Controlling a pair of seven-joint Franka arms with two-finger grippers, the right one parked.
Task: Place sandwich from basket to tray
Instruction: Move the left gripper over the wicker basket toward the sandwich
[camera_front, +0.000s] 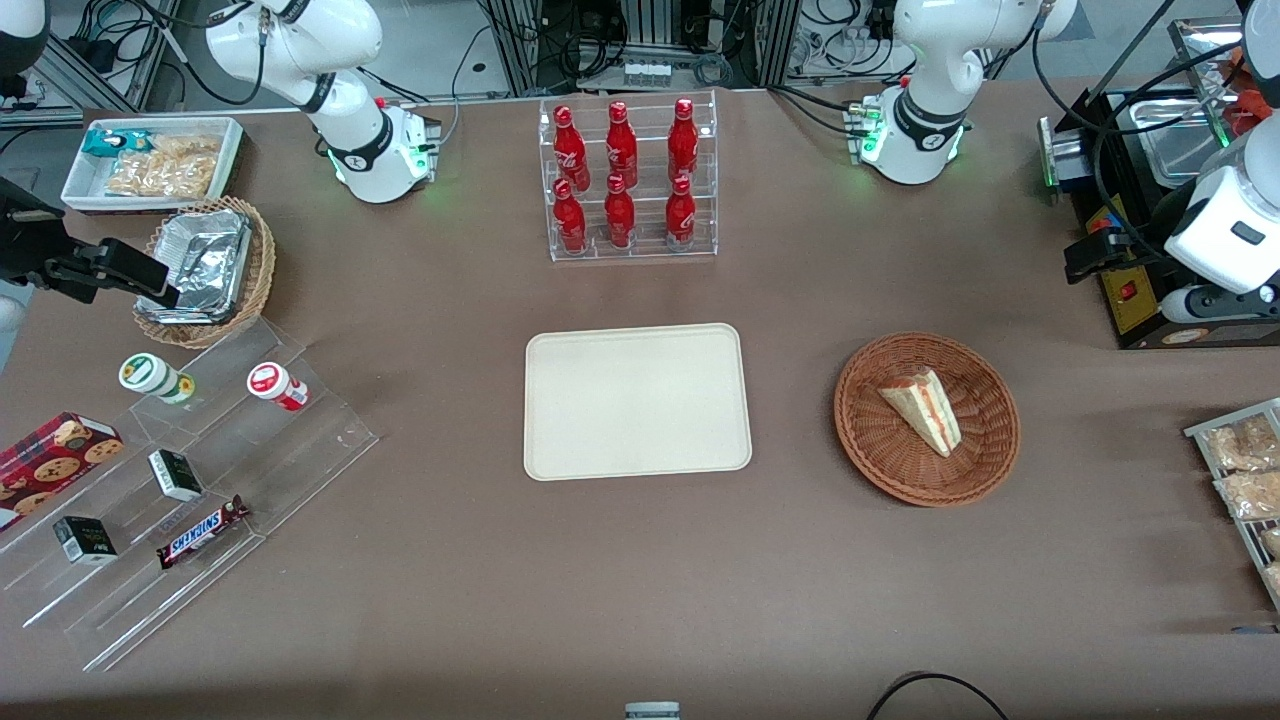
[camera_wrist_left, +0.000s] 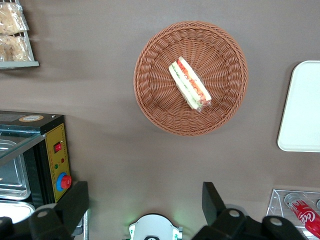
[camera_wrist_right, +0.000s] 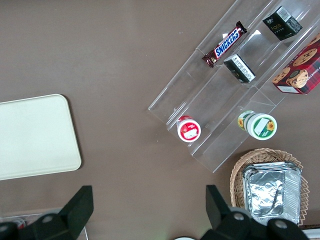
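A triangular sandwich (camera_front: 925, 408) (camera_wrist_left: 190, 84) of white bread with red and green filling lies in the round reddish-brown wicker basket (camera_front: 870, 450) (camera_wrist_left: 150, 60). The cream tray (camera_front: 636, 400) (camera_wrist_left: 302, 107) lies flat and bare beside the basket, toward the parked arm's end. My gripper (camera_front: 1095, 252) (camera_wrist_left: 145, 202) hangs high above the table at the working arm's end, farther from the front camera than the basket. It is open, its black fingers (camera_wrist_left: 75, 205) spread wide with nothing between them.
A black machine with a metal pan (camera_front: 1130, 290) (camera_wrist_left: 30, 150) stands close under my gripper. A wire rack of snack packets (camera_front: 1240, 470) (camera_wrist_left: 15, 35) sits at the table edge. A clear rack of red bottles (camera_front: 628, 180) stands farther back than the tray.
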